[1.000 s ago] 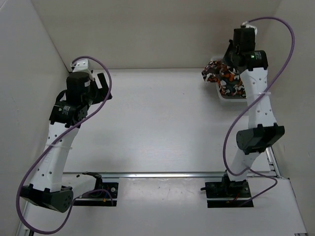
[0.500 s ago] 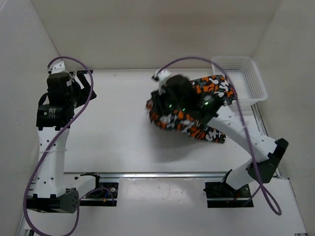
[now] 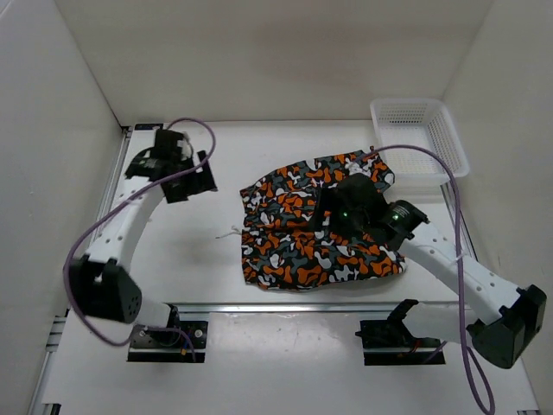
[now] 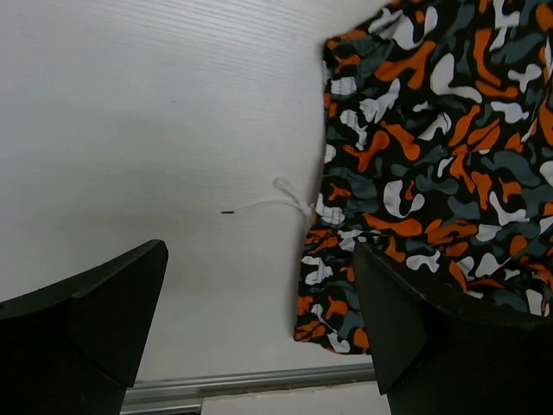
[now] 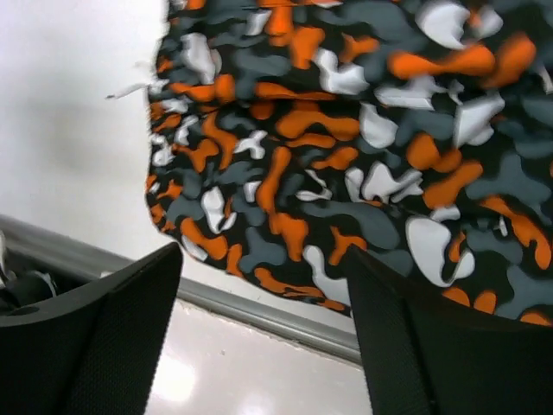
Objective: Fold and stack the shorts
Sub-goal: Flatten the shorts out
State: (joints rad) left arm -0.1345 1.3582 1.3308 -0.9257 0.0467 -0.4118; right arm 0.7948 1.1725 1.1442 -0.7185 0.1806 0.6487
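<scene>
1. The shorts (image 3: 294,238) are lying spread on the tabletop (image 3: 190,259), frame centre, long axis left-right.
2. The right gripper (image 3: 327,212), wide and empty, is hovering directly over them.
3. The left gripper (image 3: 188,175), also wide, is hanging apart, upper left.

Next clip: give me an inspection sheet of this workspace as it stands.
Surface: white table, with a metal rail along the near edge.
Job's things: shorts spread out, unfolded; the white drawstring trails onto bare table.
Clutter: white mesh basket at the far right corner, nothing seen inside.
Pincers: left pincer open over bare table beside the shorts; right pincer open above the shorts' middle.
Cables: purple cables looped along both arms.
Surroundings: plain white walls.
</scene>
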